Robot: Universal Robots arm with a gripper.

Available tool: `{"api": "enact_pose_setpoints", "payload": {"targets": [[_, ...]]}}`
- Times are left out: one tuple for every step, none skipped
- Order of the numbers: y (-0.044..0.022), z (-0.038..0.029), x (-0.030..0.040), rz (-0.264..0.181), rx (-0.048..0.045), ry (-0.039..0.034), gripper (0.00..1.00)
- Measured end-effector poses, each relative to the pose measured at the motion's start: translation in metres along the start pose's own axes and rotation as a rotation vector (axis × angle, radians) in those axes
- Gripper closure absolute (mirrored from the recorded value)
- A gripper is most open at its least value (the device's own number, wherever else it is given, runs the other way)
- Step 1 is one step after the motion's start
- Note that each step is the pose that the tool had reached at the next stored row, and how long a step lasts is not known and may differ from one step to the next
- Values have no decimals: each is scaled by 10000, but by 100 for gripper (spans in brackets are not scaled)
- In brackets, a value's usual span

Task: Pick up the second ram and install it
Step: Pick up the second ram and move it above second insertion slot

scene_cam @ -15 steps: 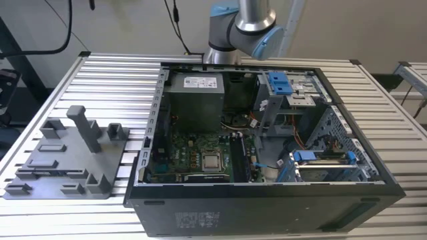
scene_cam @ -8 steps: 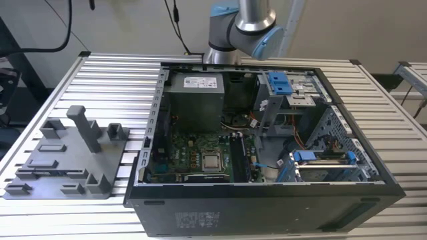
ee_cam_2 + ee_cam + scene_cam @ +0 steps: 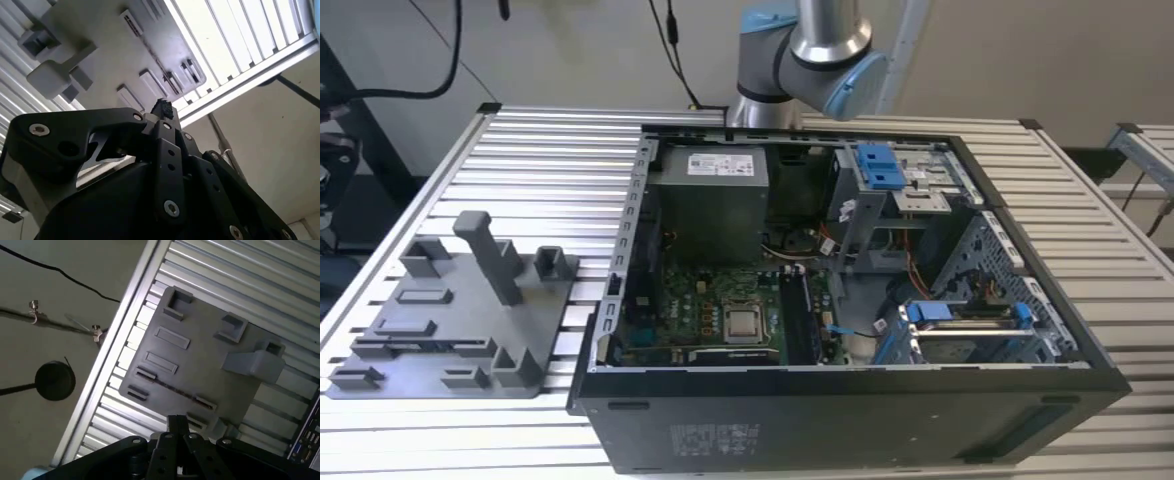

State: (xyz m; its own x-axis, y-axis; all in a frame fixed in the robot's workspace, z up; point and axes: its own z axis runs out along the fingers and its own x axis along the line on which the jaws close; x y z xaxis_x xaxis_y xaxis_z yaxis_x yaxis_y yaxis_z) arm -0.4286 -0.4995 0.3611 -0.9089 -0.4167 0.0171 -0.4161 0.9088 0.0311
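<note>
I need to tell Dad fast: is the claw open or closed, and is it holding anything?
Claw: closed, with nothing visible in it.

The gripper (image 3: 177,421) points toward a grey fixture plate (image 3: 200,360) on a table (image 3: 250,270).

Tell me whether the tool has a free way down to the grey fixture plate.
Probably yes. In the first wrist view the tool hangs over the grey fixture plate with nothing between them. The upright posts stand at the plate's far side, away from the low slots nearest the tool.
</note>
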Motion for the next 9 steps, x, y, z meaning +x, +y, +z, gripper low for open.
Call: {"api": "enact_pose_setpoints", "payload": {"targets": [[0, 0, 0, -159, 5, 6, 89], [0, 1, 0, -309, 13, 11, 89], [0, 1, 0, -462, 22, 19, 89], [0, 0, 0, -631, 29, 27, 89], [0, 0, 0, -776, 37, 34, 89], [0, 0, 0, -933, 50, 44, 89], [1, 0, 0, -1063, 62, 54, 89], [0, 0, 0, -1212, 72, 61, 89], [0, 0, 0, -1353, 83, 69, 89]]}}
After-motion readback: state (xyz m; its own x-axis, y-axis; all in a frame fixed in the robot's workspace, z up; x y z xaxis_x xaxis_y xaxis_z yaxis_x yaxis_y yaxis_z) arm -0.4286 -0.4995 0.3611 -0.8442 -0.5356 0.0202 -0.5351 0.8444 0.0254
